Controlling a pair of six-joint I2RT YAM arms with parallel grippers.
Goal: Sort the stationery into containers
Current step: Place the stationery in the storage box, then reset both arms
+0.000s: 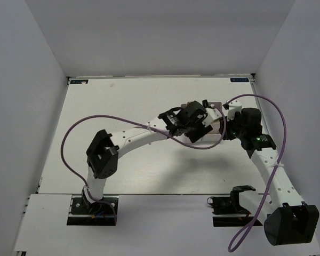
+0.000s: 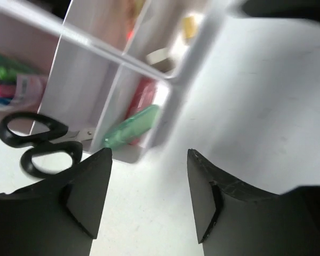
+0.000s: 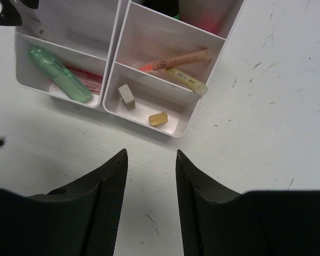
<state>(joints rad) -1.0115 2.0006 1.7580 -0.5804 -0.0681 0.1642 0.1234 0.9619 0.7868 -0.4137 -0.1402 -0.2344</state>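
Sorting looks nearly done. Trays, right of table centre under both wrists, hold green eraser, grey eraser, yellow block, two pens and highlighters. Scissors lie in a tray compartment, handles sticking out, probably the last item. Left gripper and right gripper have fingers apart, empty.

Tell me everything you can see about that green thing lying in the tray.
The green piece is a pale, translucent capsule that looks like plastic, long with rounded ends. It lies flat and slanted in a near corner compartment of the white tray, alongside a pink piece that it seems to touch. Nothing grips it.
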